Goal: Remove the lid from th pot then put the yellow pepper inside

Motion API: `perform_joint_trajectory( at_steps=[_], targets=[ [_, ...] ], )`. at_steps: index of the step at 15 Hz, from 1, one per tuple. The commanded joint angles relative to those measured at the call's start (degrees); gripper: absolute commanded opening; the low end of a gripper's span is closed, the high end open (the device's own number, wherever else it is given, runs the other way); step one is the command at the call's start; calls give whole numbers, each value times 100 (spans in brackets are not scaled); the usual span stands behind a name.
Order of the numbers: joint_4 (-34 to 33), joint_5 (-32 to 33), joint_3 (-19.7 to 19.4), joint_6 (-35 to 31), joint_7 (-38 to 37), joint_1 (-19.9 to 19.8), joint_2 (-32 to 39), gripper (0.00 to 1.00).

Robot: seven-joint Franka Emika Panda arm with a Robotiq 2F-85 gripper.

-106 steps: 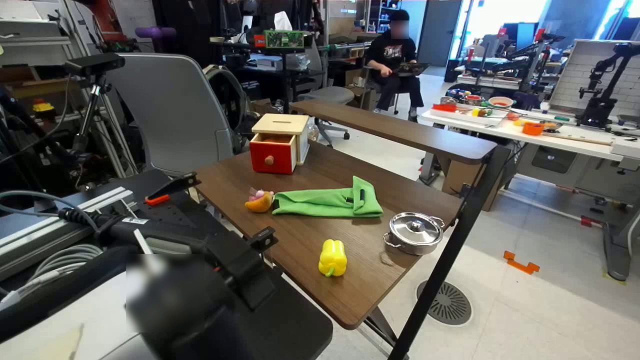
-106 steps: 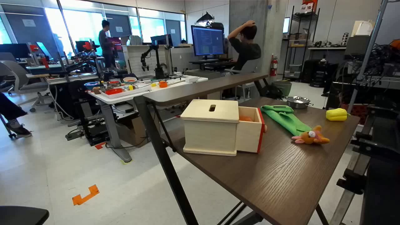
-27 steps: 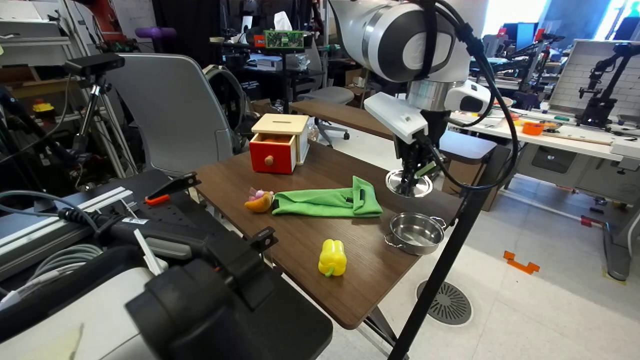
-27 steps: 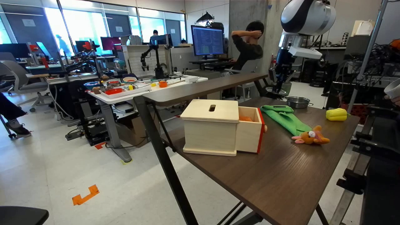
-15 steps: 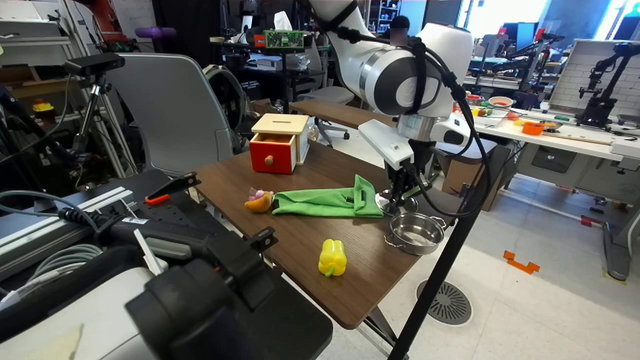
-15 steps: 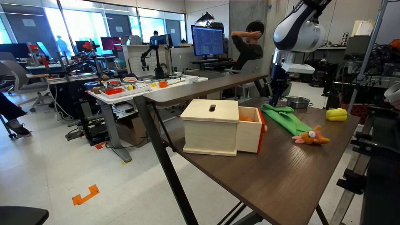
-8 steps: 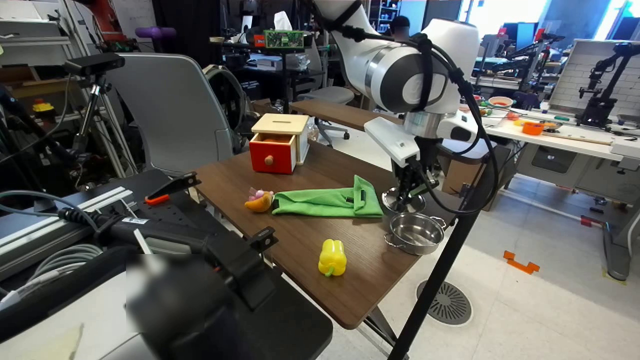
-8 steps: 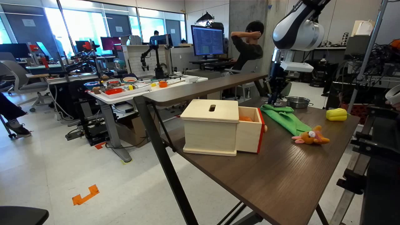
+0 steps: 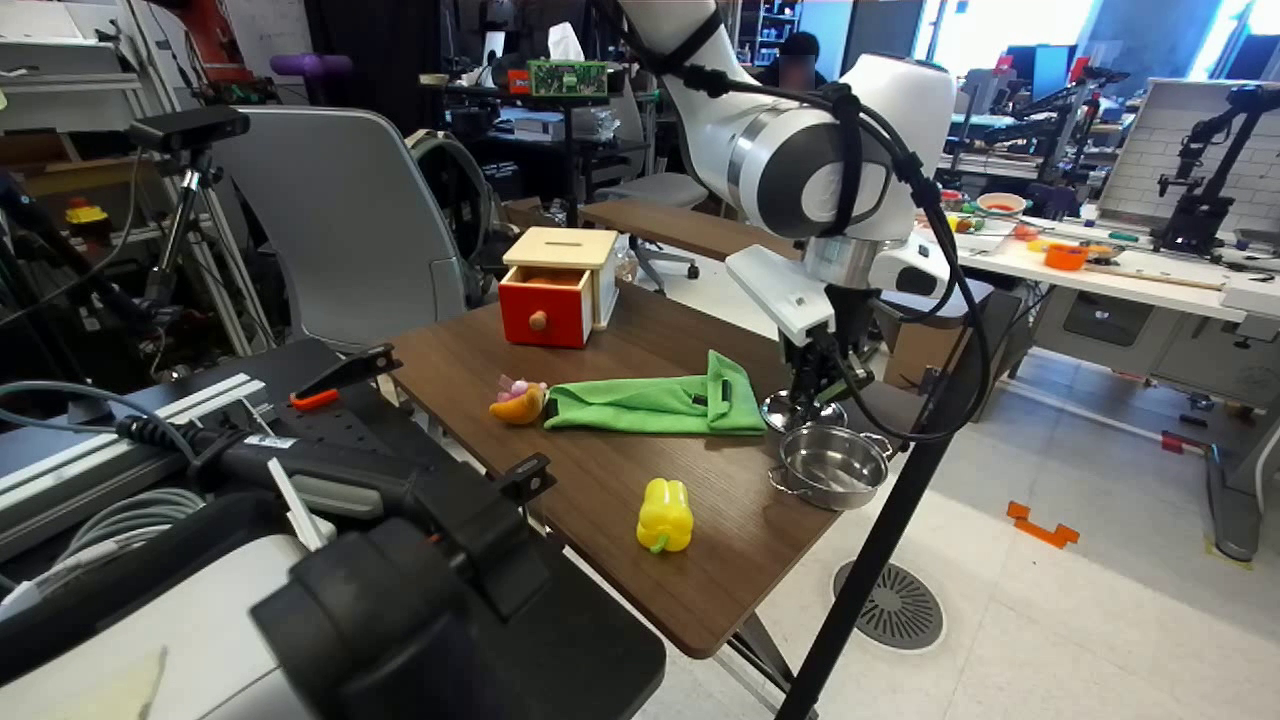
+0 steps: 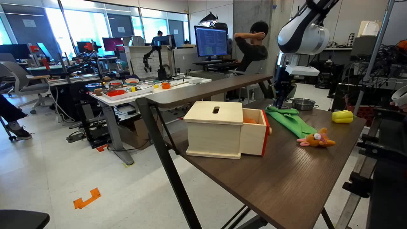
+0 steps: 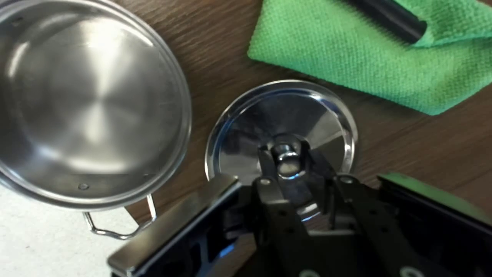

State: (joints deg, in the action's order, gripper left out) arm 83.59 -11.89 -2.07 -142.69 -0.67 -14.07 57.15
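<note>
In the wrist view the silvery lid lies flat at table level, between the pot and the green cloth. My gripper points down over it, a finger on either side of its knob, with what look like narrow gaps between knob and fingertips. The shiny pot stands uncovered close beside the lid, its bare bottom showing; both exterior views show this pot too. Nearer the table's front corner sits the yellow pepper, also seen in an exterior view as a yellow pepper, well apart from the gripper.
A folded green cloth lies right beside the lid. An orange toy and a wooden box with its red drawer pulled out stand farther along. A raised shelf runs along one table edge. The pot is near an edge.
Earlier the lid covered the pot, then hung in the air from my gripper. Now it is down beside the pot. In the last half second gripper and lid sank slightly, and the fingers have parted a little.
</note>
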Motion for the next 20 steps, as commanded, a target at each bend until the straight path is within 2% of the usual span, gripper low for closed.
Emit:
perform_joint_trajectory(
  at_steps=[1,5,7,11,15,20],
  targets=[
    [-236,72,-65,251,-138,40,88,59],
    [-99,79,-67,216,-150,73,-126,89],
    [81,131,-104,-39,-131,149,-320,100],
    [896,168,-1,-255,59,317,-1032,100],
    [2079,357,161,-363,569,519,-1862,100],
    [3587,886,165,-398,1102,709,-2948,100]
  ],
)
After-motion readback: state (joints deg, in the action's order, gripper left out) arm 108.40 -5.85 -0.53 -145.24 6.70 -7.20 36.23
